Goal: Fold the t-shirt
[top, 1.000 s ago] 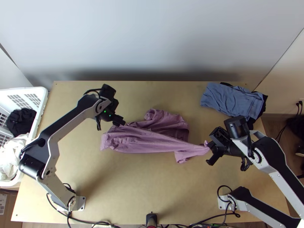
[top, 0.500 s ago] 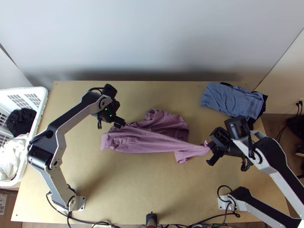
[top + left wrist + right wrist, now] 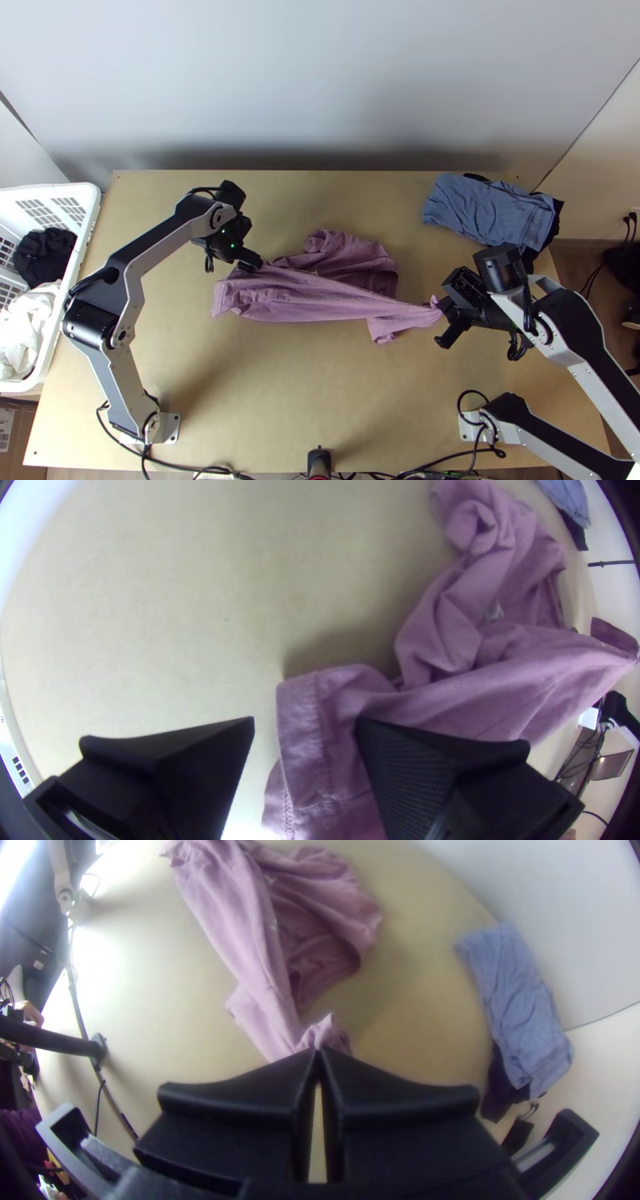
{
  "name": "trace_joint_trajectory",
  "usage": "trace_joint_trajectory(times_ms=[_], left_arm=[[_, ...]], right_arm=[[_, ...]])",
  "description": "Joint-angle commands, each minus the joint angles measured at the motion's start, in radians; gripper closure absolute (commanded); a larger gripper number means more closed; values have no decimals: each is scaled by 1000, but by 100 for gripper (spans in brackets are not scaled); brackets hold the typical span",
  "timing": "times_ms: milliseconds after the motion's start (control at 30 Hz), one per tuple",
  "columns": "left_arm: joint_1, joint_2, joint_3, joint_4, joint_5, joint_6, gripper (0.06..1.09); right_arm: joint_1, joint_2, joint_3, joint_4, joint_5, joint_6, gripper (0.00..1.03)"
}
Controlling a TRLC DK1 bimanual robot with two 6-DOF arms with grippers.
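The pink t-shirt (image 3: 304,298) lies bunched and drawn out long across the middle of the table. My left gripper (image 3: 250,264) is at its left end; in the left wrist view that gripper (image 3: 303,730) stands open, one finger over the hemmed edge of the shirt (image 3: 320,733), the other over bare table. At the shirt's right end, my right gripper (image 3: 446,316) is shut on a gathered corner. In the right wrist view the fingertips of the right gripper (image 3: 318,1052) meet at the bunched tip of the shirt (image 3: 267,993).
A folded blue garment (image 3: 488,212) lies on dark cloth at the table's back right. At the left edge stands a white basket (image 3: 88,232) with black and white clothes. Cables (image 3: 192,466) run along the table's near edge.
My left arm's elbow has swung to the right, while its gripper has moved only slightly, a little toward the near side. The right arm and the shirt look unchanged.
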Motion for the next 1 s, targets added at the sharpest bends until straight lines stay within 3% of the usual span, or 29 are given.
trace_joint_trajectory(times_ms=[0,67,200,333,967], left_arm=[[7,11,-7,1,1,11,41],[7,14,-7,1,10,16,51],[9,15,-8,-2,44,27,82],[9,8,-8,-8,53,34,105],[30,-345,-10,-39,52,-24,105]], right_arm=[[-1,4,1,1,3,0,100],[-1,4,2,1,3,0,100],[-1,6,4,1,3,-1,100],[-3,7,4,1,3,-1,100],[-12,29,65,17,4,0,100]])
